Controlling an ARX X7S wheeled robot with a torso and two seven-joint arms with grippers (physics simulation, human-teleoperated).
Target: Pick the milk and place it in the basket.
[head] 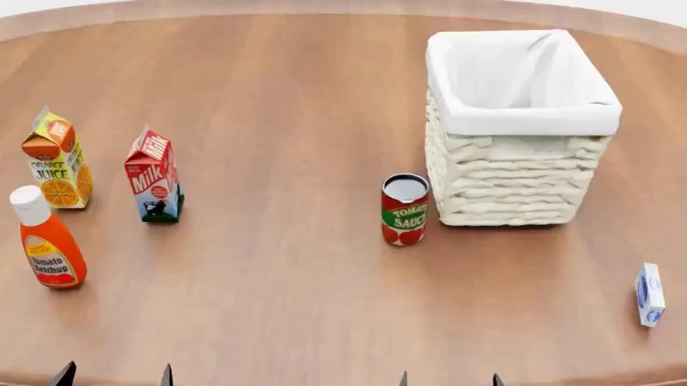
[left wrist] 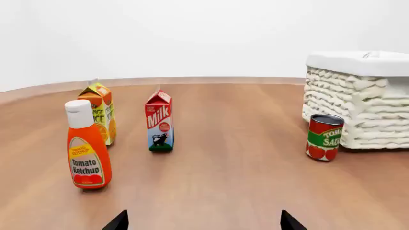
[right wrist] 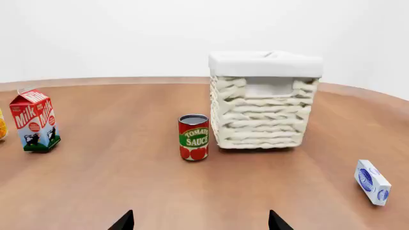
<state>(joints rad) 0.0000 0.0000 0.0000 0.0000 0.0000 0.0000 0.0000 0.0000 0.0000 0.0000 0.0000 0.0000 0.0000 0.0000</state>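
The milk point(head: 154, 176) is a small carton with a red top, standing upright on the left of the wooden table; it also shows in the left wrist view point(left wrist: 159, 121) and the right wrist view point(right wrist: 35, 120). The basket point(head: 520, 129) is a large cream wicker one with white lining, at the right rear; it also shows in the left wrist view point(left wrist: 357, 98) and the right wrist view point(right wrist: 265, 99). My left gripper point(head: 113, 375) is open and empty at the near edge, well short of the milk. My right gripper point(head: 449, 379) is open and empty near the front edge.
An orange juice carton point(head: 56, 160) and a tomato ketchup bottle point(head: 47, 238) stand left of the milk. A tomato sauce can point(head: 405, 209) stands just in front-left of the basket. A small blue-and-white box point(head: 648, 294) lies at the right.
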